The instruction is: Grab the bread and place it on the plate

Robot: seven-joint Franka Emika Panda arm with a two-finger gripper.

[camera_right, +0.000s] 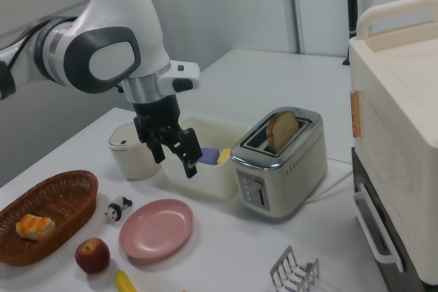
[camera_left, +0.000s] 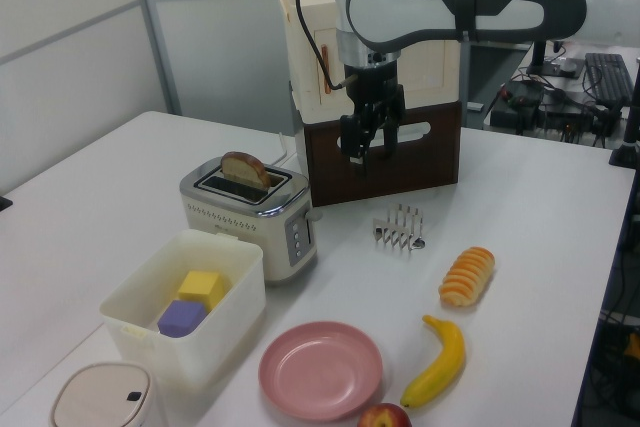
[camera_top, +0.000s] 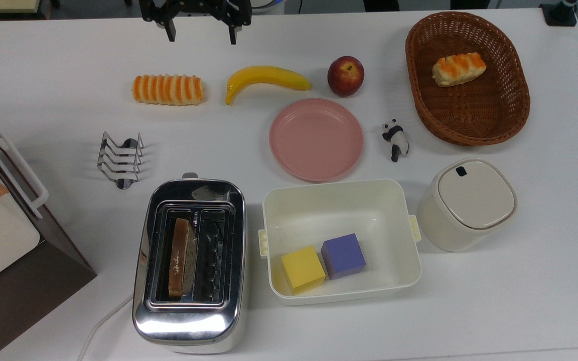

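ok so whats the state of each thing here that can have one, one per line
gripper: open, holding nothing
toaster: one bread slice upright in a slot, other slot empty
plate: empty
white tub: no lid, two cubes inside
basket: holds one bun
round container: lid on
toast rack: empty

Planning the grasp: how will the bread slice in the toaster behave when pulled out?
The slice stands on edge in the toaster slot, top crust exposed, so a pinch across its faces looks feasible. Thin and probably light. Once released on the plate it will likely topple flat.
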